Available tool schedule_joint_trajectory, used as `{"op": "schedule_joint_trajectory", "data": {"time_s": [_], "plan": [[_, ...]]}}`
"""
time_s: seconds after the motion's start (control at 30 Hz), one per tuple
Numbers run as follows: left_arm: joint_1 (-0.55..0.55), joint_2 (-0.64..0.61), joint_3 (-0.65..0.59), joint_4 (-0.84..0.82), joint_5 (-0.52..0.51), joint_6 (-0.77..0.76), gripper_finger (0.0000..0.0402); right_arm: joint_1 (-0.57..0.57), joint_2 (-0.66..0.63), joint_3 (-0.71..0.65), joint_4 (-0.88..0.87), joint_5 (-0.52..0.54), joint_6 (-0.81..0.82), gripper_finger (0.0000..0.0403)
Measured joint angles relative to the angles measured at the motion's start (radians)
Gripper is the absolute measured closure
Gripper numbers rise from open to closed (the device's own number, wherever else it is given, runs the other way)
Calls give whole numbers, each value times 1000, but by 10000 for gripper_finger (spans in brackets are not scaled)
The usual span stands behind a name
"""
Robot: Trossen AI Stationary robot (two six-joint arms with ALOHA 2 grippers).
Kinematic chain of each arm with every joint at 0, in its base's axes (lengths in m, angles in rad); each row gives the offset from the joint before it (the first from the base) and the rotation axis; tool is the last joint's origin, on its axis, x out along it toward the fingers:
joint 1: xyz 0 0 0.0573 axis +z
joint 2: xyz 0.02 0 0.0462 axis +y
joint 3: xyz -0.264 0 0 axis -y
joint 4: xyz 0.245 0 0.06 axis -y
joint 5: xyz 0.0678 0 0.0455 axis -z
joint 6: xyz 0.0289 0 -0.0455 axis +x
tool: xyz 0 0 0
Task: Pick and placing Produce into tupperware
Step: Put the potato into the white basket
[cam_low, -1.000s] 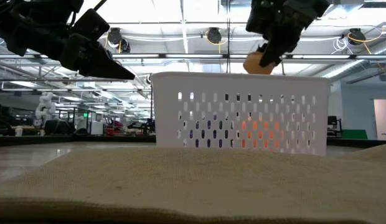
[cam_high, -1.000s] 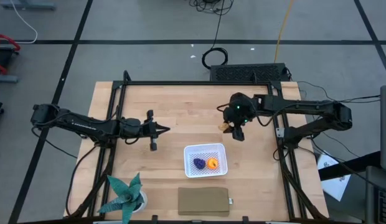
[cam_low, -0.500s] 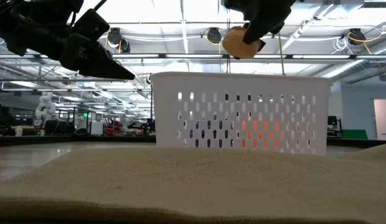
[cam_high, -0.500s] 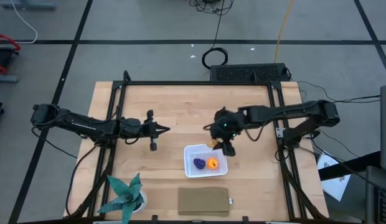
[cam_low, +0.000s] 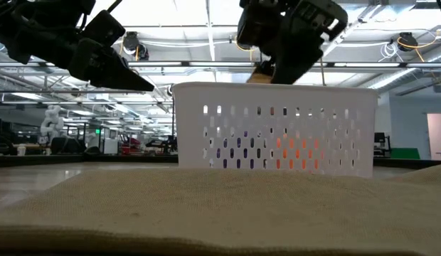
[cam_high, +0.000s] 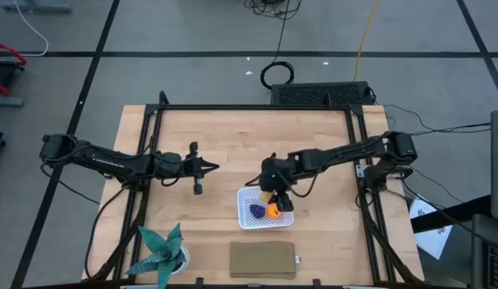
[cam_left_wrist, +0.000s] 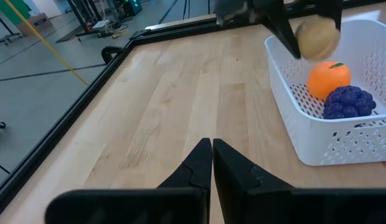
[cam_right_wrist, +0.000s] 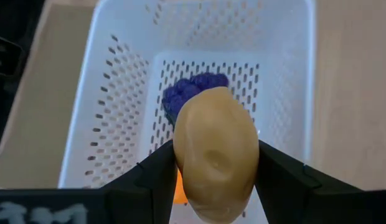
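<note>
The white tupperware (cam_high: pixel 264 206) sits on the wooden table; its perforated wall (cam_low: pixel 274 139) fills the low view. Inside lie the orange piece (cam_left_wrist: pixel 329 79) and the purple piece (cam_left_wrist: pixel 348 102). My right gripper (cam_high: pixel 271 193) hovers over the container's far part, shut on the tan-yellow piece (cam_right_wrist: pixel 215 153), which also shows as a tan-yellow lump (cam_left_wrist: pixel 316 36) in the left wrist view. My left gripper (cam_left_wrist: pixel 211 163) is shut and waits over the table's left half, left of the container. My right gripper pinches the tan-yellow piece (cam_right_wrist: pixel 199 143) between its two fingers (cam_right_wrist: pixel 157 174), one on either side of its middle. The fingers point down from above. The piece is lifted clear, above the container's inside, over the purple piece (cam_right_wrist: pixel 193 92).
A flat tan-brown slab (cam_high: pixel 263 259) lies near the table's near edge, just in front of the container. A teal spiky plant (cam_high: pixel 162 250) in a white pot stands at the near left corner. Bare wood (cam_high: pixel 233 144) lies toward the far edge.
My right gripper has carried the tan-yellow piece from over the bare wood right of centre toward the near left, to above the container, and has come lower, down near its rim. It has stayed shut on the piece. The left arm kept still.
</note>
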Motion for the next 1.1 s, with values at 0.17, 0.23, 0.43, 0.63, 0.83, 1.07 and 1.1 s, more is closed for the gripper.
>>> {"op": "schedule_joint_trajectory", "data": {"time_s": [0.17, 0.23, 0.43, 0.63, 0.83, 1.07, 1.1], "plan": [[0, 0, 0, -2, 0, 0, 382, 34, 33, 0, 12, 1, -28, 228], [0, 0, 0, -2, 0, 0, 382, 47, 40, 0, 22, 1, -44, 228], [0, 0, 0, -2, 0, 0, 382, 70, 76, 0, 58, 40, -66, 230], [0, 0, 0, -2, 0, 0, 382, 71, 96, 0, 57, 152, -73, 230], [0, 0, 0, -2, 0, 0, 382, 71, 95, 0, 81, 169, -78, 230], [0, 0, 0, -3, 0, 0, 382, 88, 120, -1, 93, 167, -115, 230], [0, 0, 0, -3, 0, 0, 382, 88, 124, 0, 106, 167, -118, 230]]}}
